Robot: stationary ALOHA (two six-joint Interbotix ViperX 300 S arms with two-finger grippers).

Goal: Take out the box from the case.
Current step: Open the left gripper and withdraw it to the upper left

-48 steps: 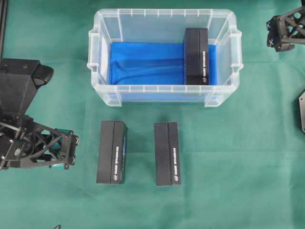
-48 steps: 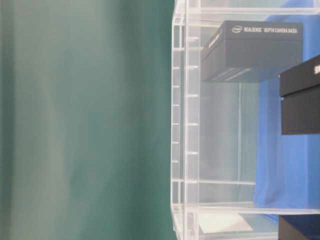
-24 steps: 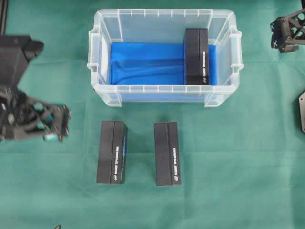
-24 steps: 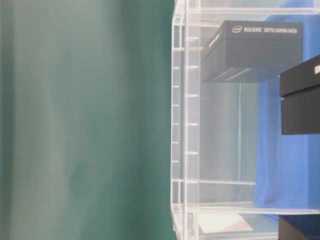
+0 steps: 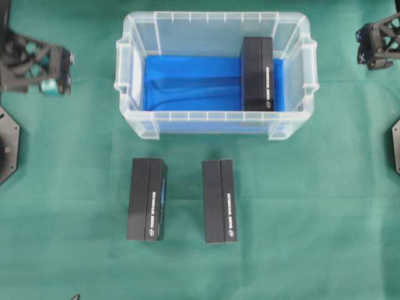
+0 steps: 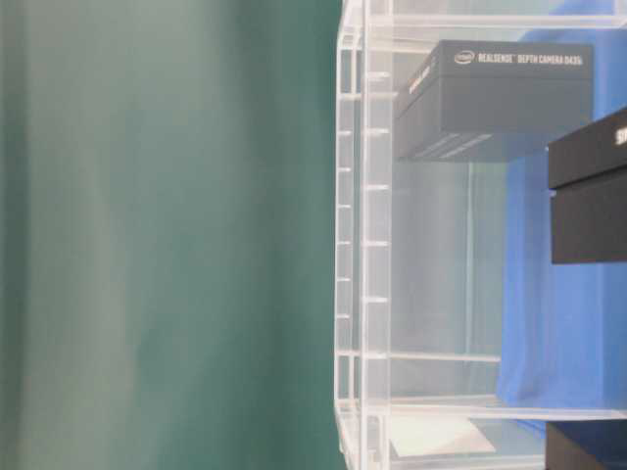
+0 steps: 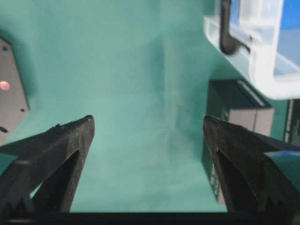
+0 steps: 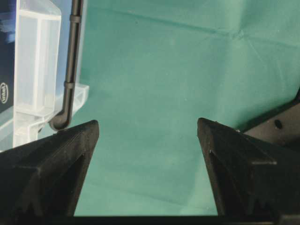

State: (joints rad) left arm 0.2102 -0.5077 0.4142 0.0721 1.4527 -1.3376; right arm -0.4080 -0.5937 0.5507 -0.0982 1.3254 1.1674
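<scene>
**Still one box in the case, both claws wide and empty**

Overhead, the case (image 5: 215,72) sits at the top middle of the green desk (image 5: 312,206), clear plastic with a blue lining (image 5: 190,84) on its floor. One black box (image 5: 257,73) lies inside, at the right end of the case, long side running front to back, on the lining. Two more black boxes are out on the desk in front of the case: the left outer box (image 5: 147,199) and the right outer box (image 5: 219,200), side by side, apart from each other and from the case wall.

Left claw (image 5: 56,69) is at upper left, off to the side of the case, not touching it. Its wrist view shows the fingers spread wide with only green cloth between them; a case corner and an outer box show at right. Right claw (image 5: 364,45) is at the upper right edge, beside the case's right end, clear of it. Jaws wide too, nothing between them, the case handle (image 8: 70,65) at left in its wrist view.

The table-level view looks through the case wall (image 6: 358,245); white print shows on a box face (image 6: 495,98).
</scene>
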